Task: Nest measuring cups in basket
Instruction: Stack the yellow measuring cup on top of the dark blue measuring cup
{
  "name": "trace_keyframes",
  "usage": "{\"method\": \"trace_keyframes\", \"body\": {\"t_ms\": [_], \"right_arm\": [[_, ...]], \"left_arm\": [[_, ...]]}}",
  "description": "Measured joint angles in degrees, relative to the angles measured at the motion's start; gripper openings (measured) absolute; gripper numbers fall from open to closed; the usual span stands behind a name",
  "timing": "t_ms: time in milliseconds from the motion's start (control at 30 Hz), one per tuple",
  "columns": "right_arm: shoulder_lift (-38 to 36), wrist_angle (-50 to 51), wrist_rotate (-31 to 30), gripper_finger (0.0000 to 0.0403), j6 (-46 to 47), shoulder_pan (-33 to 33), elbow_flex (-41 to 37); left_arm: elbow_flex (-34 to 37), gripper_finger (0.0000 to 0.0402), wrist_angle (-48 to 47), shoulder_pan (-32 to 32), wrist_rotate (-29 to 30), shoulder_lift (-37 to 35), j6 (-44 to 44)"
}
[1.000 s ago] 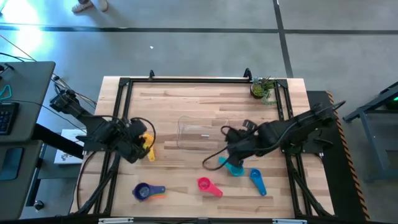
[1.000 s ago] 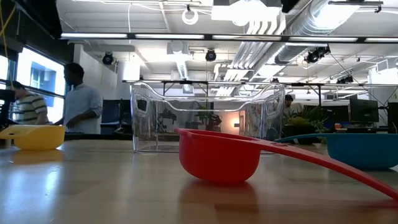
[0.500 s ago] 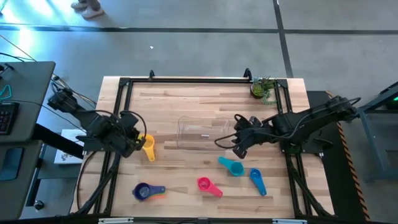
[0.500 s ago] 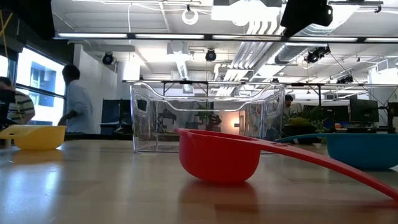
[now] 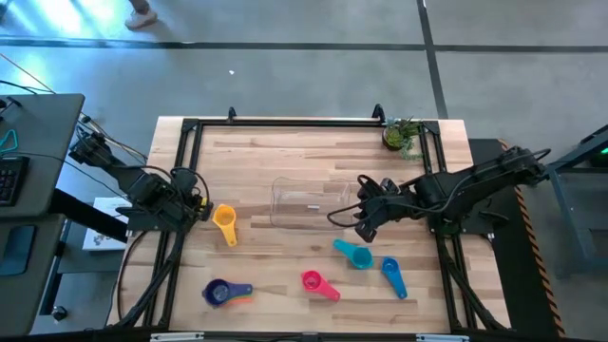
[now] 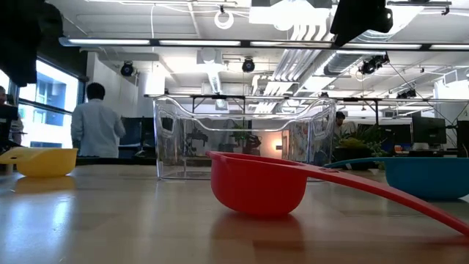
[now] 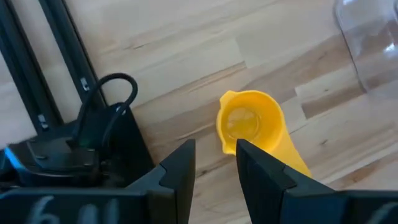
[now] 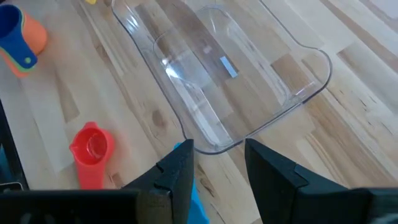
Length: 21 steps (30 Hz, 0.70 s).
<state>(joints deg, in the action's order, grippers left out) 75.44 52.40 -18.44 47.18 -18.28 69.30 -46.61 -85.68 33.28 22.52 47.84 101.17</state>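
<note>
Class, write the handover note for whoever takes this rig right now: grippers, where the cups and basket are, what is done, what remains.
Left gripper: open, empty, raised near the table's left edge beside the yellow cup.
Right gripper: open, empty, raised at the right end of the basket.
Basket: mid-table, nothing in it.
Cups on the wood: yellow left of the basket; teal cup, blue cup and magenta cup in front of it; a small stack, blue cup topmost, front left.
Done: no cup in the basket.
Left: nest all the cups in the basket.
</note>
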Motion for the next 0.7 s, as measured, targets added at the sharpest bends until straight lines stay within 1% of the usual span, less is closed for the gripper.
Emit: {"method": "trace_keyframes", "body": {"t_ms": [200,567,700], "right_arm": [[0.00,0.00,-0.39,0.0135,-1.01,0.02,0.00],[0.00,-0.25,-0.66,0.0135,-1.11,0.04,0.00],[0.01,-0.42,-0.68,0.0135,-1.11,0.02,0.00]], "left_arm": [[3.75,0.0106,0.57,0.00,-2.50,-1.82,10.01],[3.89,0.0106,2.32,-0.03,-2.92,-0.90,10.75],[3.89,0.0106,2.33,-1.19,-2.92,0.22,10.69]]}}
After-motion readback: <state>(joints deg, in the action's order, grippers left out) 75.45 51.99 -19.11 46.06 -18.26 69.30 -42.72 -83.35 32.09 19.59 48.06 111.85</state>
